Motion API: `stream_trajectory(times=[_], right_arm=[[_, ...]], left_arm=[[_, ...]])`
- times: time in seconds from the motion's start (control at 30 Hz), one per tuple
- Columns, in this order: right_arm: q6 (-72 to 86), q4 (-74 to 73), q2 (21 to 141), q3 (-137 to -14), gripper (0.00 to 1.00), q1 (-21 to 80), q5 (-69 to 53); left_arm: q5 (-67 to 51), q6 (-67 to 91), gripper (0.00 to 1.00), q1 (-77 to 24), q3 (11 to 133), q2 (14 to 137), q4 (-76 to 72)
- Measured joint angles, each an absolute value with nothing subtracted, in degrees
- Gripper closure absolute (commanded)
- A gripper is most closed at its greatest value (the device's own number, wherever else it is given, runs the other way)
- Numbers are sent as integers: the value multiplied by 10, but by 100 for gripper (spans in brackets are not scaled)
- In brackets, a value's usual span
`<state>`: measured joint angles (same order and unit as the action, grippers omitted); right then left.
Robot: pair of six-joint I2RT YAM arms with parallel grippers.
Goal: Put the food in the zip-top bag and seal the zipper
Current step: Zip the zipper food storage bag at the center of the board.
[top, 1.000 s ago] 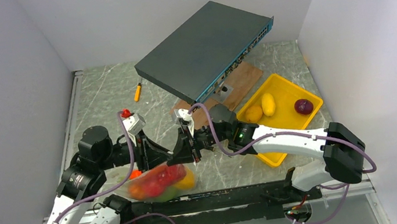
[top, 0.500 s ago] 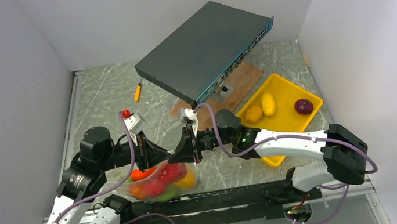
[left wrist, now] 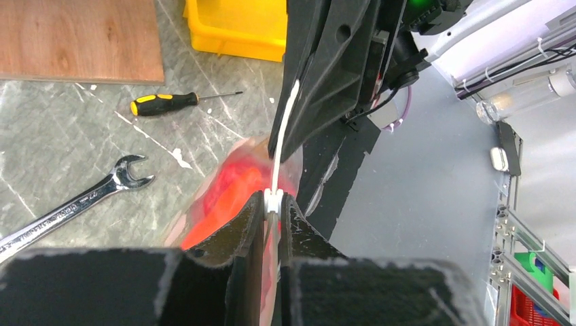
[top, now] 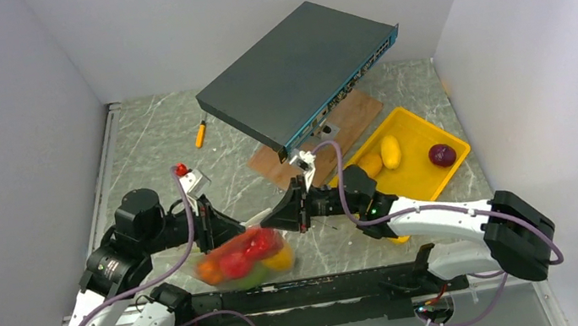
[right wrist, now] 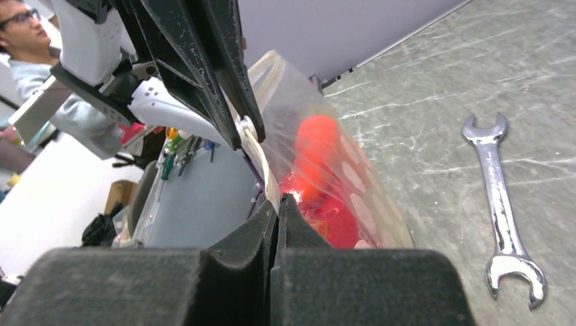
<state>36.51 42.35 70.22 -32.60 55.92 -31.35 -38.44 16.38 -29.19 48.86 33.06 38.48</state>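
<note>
Bag (top: pixel 242 263) with vegetables (top: pixel 251 245) hanging by table's 6 o'clock edge, just beside black rail (top: pixel 329 287); tabletop (top: pixel 147 149) stretching toward 11 o'clock. Left claw (left wrist: pixel 272 202) narrow, pinching zipper strip (left wrist: pixel 284 129); right claw (right wrist: pixel 277 204) squeezing tight, gripping same strip.

At the front middle of the bench (top: pixel 155 148) the zip-top bag (top: pixel 241 259) hangs between the two arms, the food (right wrist: pixel 316 146) inside it. The left gripper (left wrist: pixel 272 200) pinches the zipper (left wrist: pixel 280 142) at its left end, the right gripper (right wrist: pixel 277 204) at its right. A wrench (left wrist: pixel 75 204) lies beside the bag, a screwdriver (left wrist: pixel 163 103) beyond it. Behind, a flat box (top: pixel 298 68) hangs above a board (top: pixel 351 116) — another screwdriver (top: pixel 200 133) to its left. The tray (top: pixel 416 135) on the right holds two potatoes (top: pixel 389 151) and an onion (top: pixel 441 155).
</note>
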Motion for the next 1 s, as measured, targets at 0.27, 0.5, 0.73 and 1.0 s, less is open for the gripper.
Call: stream_trajectory(times=[0.27, 0.5, 0.73, 1.0], right_arm=[[376, 395, 626, -282, 100, 514, -281], [376, 336, 562, -252, 100, 480, -241], [379, 290, 517, -223, 100, 455, -210], [364, 247, 466, -209, 100, 453, -187]], left_arm=[[-348, 164, 93, -292, 488, 296, 422], [-312, 172, 93, -292, 481, 270, 444], [-301, 178, 95, -292, 472, 261, 453], [-299, 178, 96, -292, 472, 255, 459]])
